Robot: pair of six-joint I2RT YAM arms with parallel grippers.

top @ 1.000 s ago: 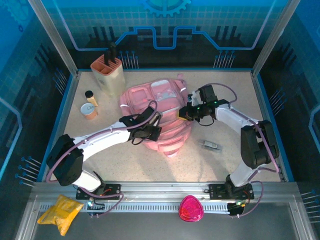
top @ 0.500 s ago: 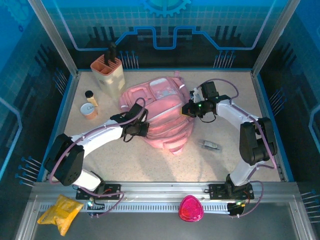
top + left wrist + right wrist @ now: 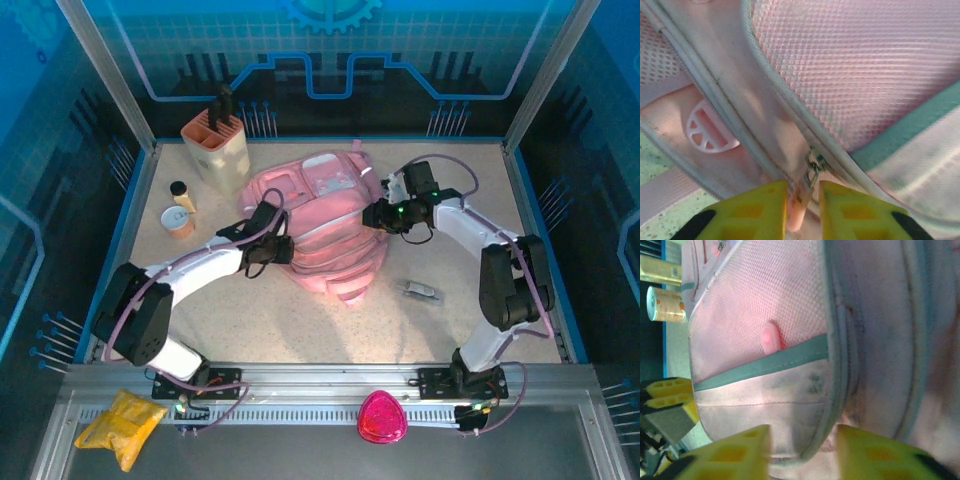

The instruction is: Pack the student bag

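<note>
- Left gripper (image 3: 804, 190): its 2 yellow fingers (image 3: 760, 210) are parted around a pink tab (image 3: 795, 216) at the bottom centre of the left wrist view.
- A metal zip slider (image 3: 813, 169) sits just above the tab, on the bag's grey piping.
- A pink half-round buckle (image 3: 707, 132) lies at left in that view, and a teal band (image 3: 912, 125) crosses at right over pink mesh.
- In the top view this gripper (image 3: 283, 248) meets the bag's left side, just left of centre frame.
- Right gripper (image 3: 804, 440): its 2 fingers stand partly apart, holding nothing, by the bag's rim at the bottom of the right wrist view.
- In the top view it (image 3: 372, 215) touches the bag's right edge, right of centre.
- The bag (image 3: 325, 235) lies flat on the table (image 3: 300, 325), in the upper middle of the top view, between the 2 grippers.
- A beige holder (image 3: 215, 145) stands at upper left, just beside the bag's far corner.
- A small bottle (image 3: 182, 195) and a can (image 3: 178, 221) sit at left, near each other and apart from the bag.
- A small grey item (image 3: 423, 291) lies right of the bag, lower down.
- On the rail at the bottom edge rest a pink thing (image 3: 381, 417) and a yellow packet (image 3: 120, 425).
</note>
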